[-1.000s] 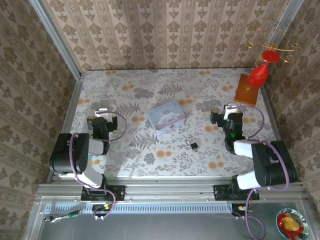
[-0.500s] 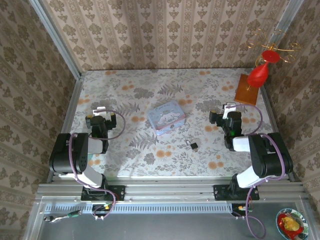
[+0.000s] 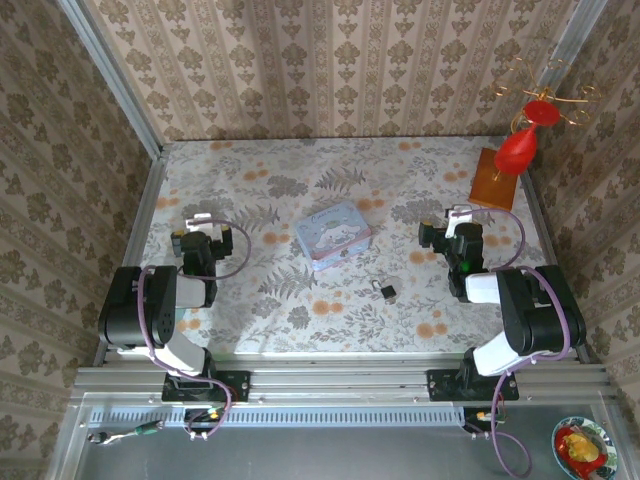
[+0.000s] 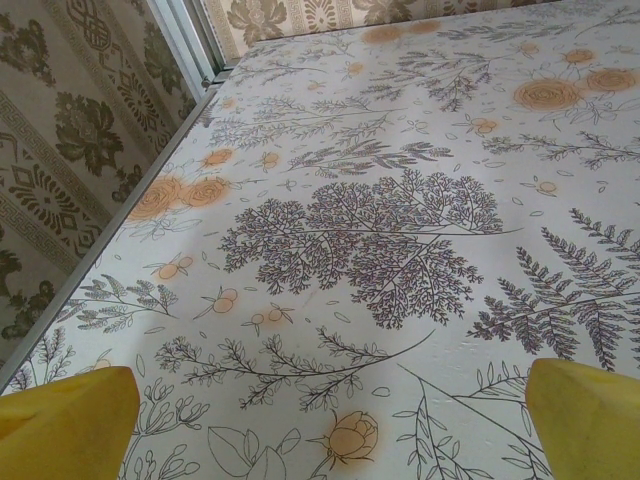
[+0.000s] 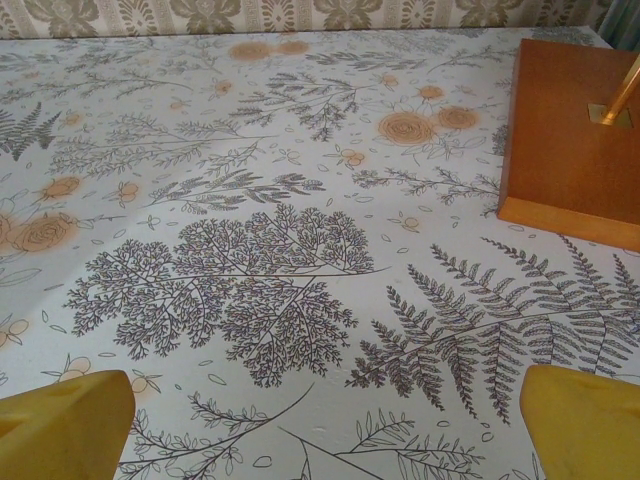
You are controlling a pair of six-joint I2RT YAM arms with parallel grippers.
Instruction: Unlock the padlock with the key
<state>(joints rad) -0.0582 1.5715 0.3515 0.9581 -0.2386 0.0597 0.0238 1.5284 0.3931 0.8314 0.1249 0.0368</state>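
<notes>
The padlock [image 3: 386,291] lies on the flowered table [image 3: 300,190], near the front edge and a little right of centre (its black body is a mere speck from above). I cannot pick out the key. Just behind and to its left sits a pale blue tin [image 3: 334,235]. The left gripper [image 3: 202,220] and right gripper [image 3: 457,214] stand well apart from the padlock on either side. Both are released and grasp nothing, with yellow fingertips [image 4: 65,412] [image 5: 585,418] spread wide over bare cloth. A wooden stand [image 5: 575,140] is at the far right.
</notes>
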